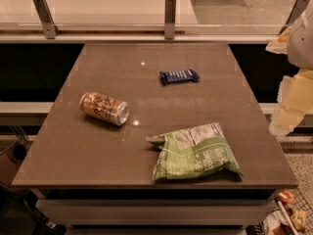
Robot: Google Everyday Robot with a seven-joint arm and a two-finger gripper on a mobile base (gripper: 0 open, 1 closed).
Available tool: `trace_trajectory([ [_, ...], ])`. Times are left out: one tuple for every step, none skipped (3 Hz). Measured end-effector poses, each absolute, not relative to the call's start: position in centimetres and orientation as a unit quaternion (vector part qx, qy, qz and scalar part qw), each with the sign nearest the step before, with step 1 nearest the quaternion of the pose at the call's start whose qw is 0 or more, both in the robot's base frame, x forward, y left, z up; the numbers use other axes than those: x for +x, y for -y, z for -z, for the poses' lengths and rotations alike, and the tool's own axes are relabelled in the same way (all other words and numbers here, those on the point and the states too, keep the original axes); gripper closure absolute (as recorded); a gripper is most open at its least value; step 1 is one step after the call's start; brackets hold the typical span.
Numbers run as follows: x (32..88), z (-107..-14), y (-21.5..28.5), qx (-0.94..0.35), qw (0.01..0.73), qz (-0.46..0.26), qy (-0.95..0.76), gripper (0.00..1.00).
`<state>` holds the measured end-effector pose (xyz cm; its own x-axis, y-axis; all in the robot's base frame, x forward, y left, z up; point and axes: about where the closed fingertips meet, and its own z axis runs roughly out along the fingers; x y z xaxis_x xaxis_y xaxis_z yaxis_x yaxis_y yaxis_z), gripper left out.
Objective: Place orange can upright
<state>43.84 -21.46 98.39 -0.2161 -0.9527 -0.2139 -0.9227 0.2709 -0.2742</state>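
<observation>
The orange can [104, 108] lies on its side on the left part of the brown table [146, 146], its silver end facing right and toward the front. The gripper [293, 89] is at the right edge of the view, pale and blurred, raised beside the table's right side and far from the can. It holds nothing that I can see.
A green chip bag [194, 152] lies near the table's front edge, right of centre. A dark blue snack bar [179, 76] lies toward the back. A glass railing with metal posts [169, 16] runs behind the table. A low shelf sits under the table.
</observation>
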Motion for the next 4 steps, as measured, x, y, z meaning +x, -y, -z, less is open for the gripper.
trace_trajectory([
  [44.0,-98.6,21.5,-0.599,0.180,0.043,-0.779,0.00],
  [45.1,-98.6,20.9,-0.586,0.190,0.032,-0.787,0.00],
  [46.4,-98.3,19.3,-0.560,0.193,0.010,-0.805,0.00],
  [47.8,-98.2,16.8,-0.537,0.187,-0.013,-0.822,0.00],
])
